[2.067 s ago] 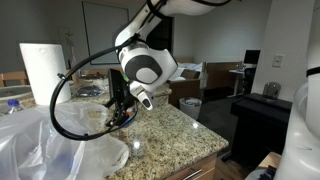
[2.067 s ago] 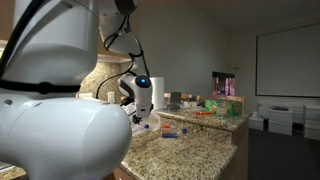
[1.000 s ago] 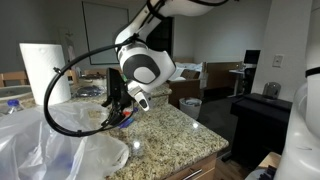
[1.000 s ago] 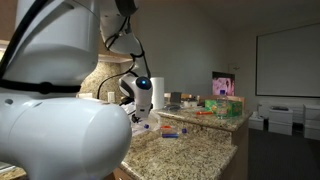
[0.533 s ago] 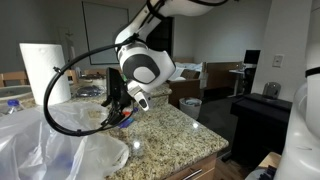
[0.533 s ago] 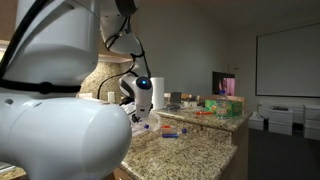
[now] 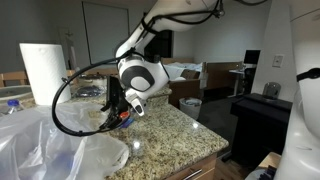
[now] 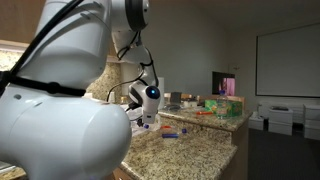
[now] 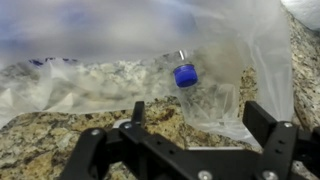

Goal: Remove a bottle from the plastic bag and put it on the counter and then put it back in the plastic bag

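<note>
Under the pincer (image 9: 198,112) the granite counter (image 9: 30,140) is lying close, and you are hovering with jaws spread wide, gripping nothing. Just ahead, the plastic bag (image 9: 90,80) is holding the bottle (image 9: 192,92), its blue cap (image 9: 185,75) sitting between the fingertips' lines. You are probably lining up the removal; next you are likely needing the bag's opening, which I cannot make out.

A speckled granite bench (image 7: 175,128) was seen in both exterior views. A clear, crumpled plastic bag (image 7: 70,150) was spread over one end of it. A white paper towel roll (image 7: 42,70) was stood upright behind the bag. In the wrist view, a blue-capped bottle (image 9: 185,76) was seen lying inside the bag, over the stone. Small coloured items (image 8: 172,133), too small to be identified, were seen farther along.
</note>
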`<action>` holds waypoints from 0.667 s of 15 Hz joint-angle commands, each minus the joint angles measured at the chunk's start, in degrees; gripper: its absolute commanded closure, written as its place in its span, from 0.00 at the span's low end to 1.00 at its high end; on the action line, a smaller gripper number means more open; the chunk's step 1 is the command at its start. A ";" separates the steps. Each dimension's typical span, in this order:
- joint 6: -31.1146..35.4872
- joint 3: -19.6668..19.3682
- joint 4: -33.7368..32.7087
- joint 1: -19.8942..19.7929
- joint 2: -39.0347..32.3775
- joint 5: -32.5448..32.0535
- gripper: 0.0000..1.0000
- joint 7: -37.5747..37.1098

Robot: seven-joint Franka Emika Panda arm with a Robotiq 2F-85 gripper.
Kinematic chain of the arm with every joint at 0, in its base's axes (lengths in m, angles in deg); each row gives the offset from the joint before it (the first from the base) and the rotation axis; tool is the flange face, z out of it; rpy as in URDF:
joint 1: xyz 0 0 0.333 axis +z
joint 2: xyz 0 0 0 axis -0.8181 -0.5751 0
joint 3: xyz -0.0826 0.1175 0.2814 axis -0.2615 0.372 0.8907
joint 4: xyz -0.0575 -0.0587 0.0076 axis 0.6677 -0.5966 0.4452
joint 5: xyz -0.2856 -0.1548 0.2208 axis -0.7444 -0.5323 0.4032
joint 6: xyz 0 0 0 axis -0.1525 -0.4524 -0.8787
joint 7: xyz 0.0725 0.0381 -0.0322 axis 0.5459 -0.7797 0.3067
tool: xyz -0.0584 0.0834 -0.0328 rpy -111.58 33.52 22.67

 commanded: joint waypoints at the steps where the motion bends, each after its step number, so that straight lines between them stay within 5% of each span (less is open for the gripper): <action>1: -7.36 0.53 -1.15 -1.15 -1.79 -5.59 0.00 -3.70; 6: -14.09 -0.07 -6.63 -0.73 -6.28 -13.33 0.00 -7.85; 10: -12.42 -0.64 -11.06 0.18 -11.36 -20.09 0.00 -13.79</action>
